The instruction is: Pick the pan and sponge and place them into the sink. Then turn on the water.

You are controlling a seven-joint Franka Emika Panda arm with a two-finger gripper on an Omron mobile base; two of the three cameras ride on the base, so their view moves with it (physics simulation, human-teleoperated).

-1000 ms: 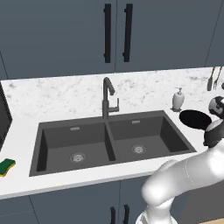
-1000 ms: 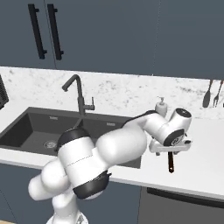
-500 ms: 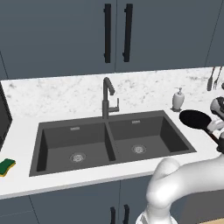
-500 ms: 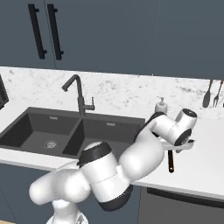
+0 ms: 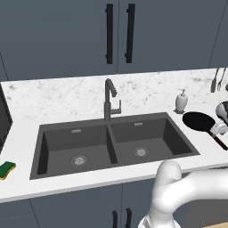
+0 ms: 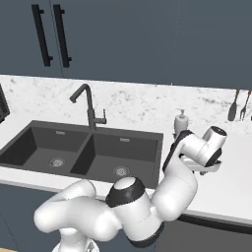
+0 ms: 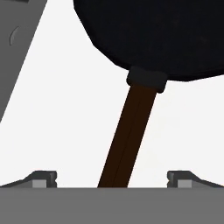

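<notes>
The gripper (image 7: 112, 178) is hanging wide open over the pan's (image 5: 199, 121) brown handle (image 7: 129, 137), one finger on each side. The pan is sitting on the counter (image 5: 58, 182) right of the sink (image 5: 178, 141), while the sponge (image 5: 6, 169) is lying far to the sink's left.

Black pan (image 5: 199, 121) with dark brown handle, dark grey sink (image 5: 115, 143), green-and-yellow sponge (image 5: 6, 169)

Pan (image 5: 199, 121) right of sink (image 5: 113, 143); sponge (image 5: 6, 169) far left.
</notes>
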